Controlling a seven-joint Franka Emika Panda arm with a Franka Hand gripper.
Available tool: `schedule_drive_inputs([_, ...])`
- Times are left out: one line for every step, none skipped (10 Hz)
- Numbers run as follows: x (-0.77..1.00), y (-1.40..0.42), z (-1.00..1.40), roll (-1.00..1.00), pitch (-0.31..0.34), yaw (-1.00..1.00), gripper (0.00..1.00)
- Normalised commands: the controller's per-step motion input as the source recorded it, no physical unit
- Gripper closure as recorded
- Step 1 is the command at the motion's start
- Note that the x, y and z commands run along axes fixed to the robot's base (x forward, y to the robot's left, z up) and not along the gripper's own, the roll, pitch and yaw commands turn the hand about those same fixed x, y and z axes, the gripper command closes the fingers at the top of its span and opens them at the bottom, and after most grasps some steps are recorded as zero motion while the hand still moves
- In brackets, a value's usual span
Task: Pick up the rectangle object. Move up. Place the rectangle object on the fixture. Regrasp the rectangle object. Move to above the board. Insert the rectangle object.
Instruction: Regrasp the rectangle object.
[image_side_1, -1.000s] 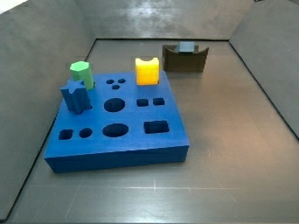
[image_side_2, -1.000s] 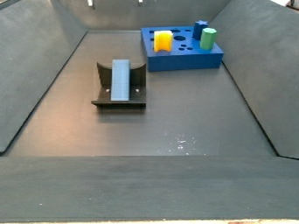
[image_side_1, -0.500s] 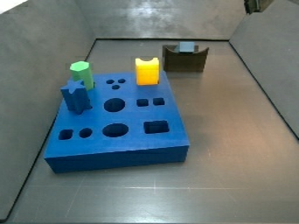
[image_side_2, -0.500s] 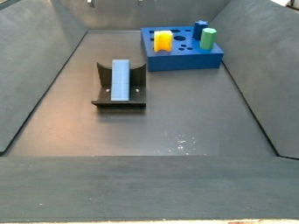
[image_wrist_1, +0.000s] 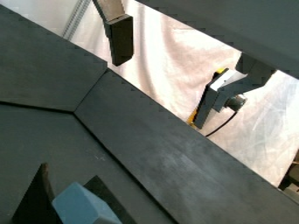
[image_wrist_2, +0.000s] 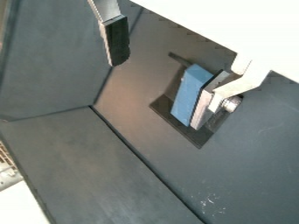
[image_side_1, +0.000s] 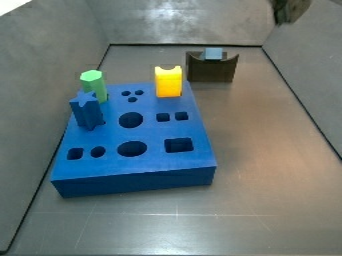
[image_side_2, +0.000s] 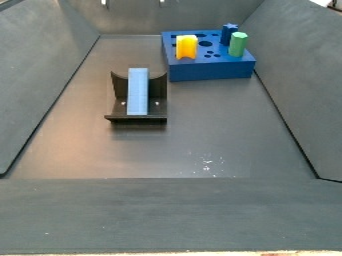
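Note:
The grey-blue rectangle object (image_side_2: 138, 90) lies lengthwise in the notch of the dark fixture (image_side_2: 115, 100), seen end-on in a side view as the rectangle object (image_side_1: 211, 54) in the fixture (image_side_1: 214, 69). My gripper (image_wrist_2: 162, 92) hangs high above it, open, with nothing between its fingers (image_wrist_2: 114, 39). The rectangle object (image_wrist_2: 191, 94) rests below, close to one finger. Only the gripper's lower edge (image_side_1: 290, 9) shows in a side view. In a wrist view, the gripper (image_wrist_1: 162, 87) stands open and the rectangle object (image_wrist_1: 86, 206) sits at the edge. The blue board (image_side_1: 177, 165) lies apart from the fixture.
On the board stand a yellow arched piece (image_side_1: 168, 80), a green peg (image_side_1: 91, 81) and a dark blue peg (image_side_1: 87, 110). Sloped grey walls (image_side_2: 40, 90) enclose the floor. The board (image_side_2: 225, 69) is at the far end.
The gripper reaches further into the upper corner of a side view, showing more than half a second ago. The rectangle object and fixture have not moved.

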Motion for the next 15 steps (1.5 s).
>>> schedule_drive_inputs([0.05,0.06,-1.00,0.29,0.175,0.20,0.00])
schedule_drive_inputs([0.06,0.06,-1.00,0.24,0.119,0.22,0.00])
schedule_drive_inputs([0.07,0.06,-1.00,0.19,0.040,0.22,0.00])
schedule_drive_inputs([0.08,0.05,-1.00,0.17,-0.029,0.21,0.00])
schedule_drive_inputs([0.09,0.05,-1.00,0.14,-0.109,0.19,0.00])
schedule_drive_inputs([0.10,0.05,-1.00,0.13,-0.159,0.15,0.00])
schedule_drive_inputs([0.11,0.04,-1.00,0.11,-0.211,0.11,0.00])
schedule_drive_inputs([0.11,0.04,-1.00,0.11,-0.237,0.07,0.00])
schedule_drive_inputs([0.09,0.02,-0.81,0.12,-0.234,0.02,0.00])
schedule_drive_inputs([0.08,0.02,-0.66,0.12,-0.213,-0.02,0.00])
schedule_drive_inputs([0.07,0.01,-0.47,0.12,-0.173,-0.06,0.00])
schedule_drive_inputs([0.07,0.01,-0.37,0.11,-0.153,-0.06,0.00])
schedule_drive_inputs([0.05,0.01,-0.20,0.09,-0.091,-0.07,0.00])
schedule_drive_inputs([0.01,0.00,-0.17,0.08,-0.080,-0.07,0.00])
schedule_drive_inputs([0.01,0.00,-0.17,0.08,-0.079,-0.07,0.00])
